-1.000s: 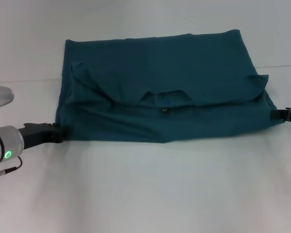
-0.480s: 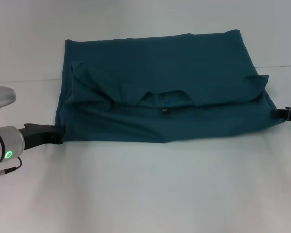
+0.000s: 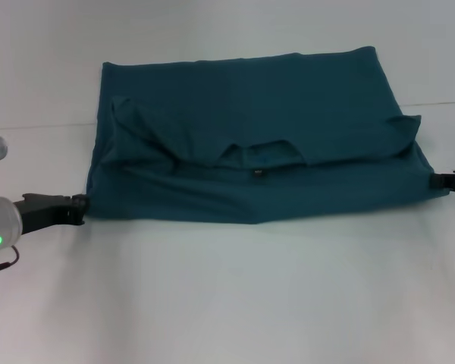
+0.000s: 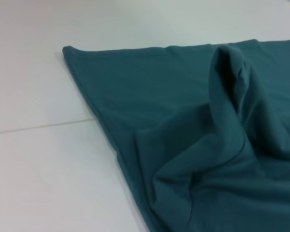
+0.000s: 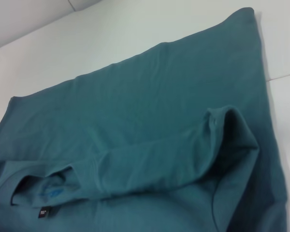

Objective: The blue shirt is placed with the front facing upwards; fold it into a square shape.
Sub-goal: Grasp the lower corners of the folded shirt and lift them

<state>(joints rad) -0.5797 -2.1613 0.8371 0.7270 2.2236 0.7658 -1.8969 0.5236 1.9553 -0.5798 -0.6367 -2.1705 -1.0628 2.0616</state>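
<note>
Blue shirt (image 3: 250, 129): lies on the white surface (image 3: 235, 296), folded once into a wide band, collar and small dark label (image 3: 256, 174) on top near the front edge; the lettering is not in view.

Long axis: runs 9 o'clock to 3 o'clock across the head view, clearly wider than deep, so not yet square.

Which way it points: the collar opening faces 6 o'clock, toward the robot; the straight far edge lies at 12 o'clock.

Sleeves: both bunched and turned inward over the body, one at each end, seen close in the two wrist views.

Left tool (image 3: 77, 207): low over the surface at the shirt's near left corner, just beside the cloth; the shirt lies toward 2 o'clock from it. I cannot tell whether its fingers are apart or together, but they touch the edge of the fabric.

Right tool (image 3: 442, 180): at the near right corner, at the frame's edge, close against the cloth; the shirt lies toward 10 o'clock from it. Its fingers are together.

Nearer arm: each is nearest its own end, one per short side.

Deciding relation: in my judgement the coming fold must shorten the long axis, so an end has to travel along the 9–3 line toward the middle.
</note>
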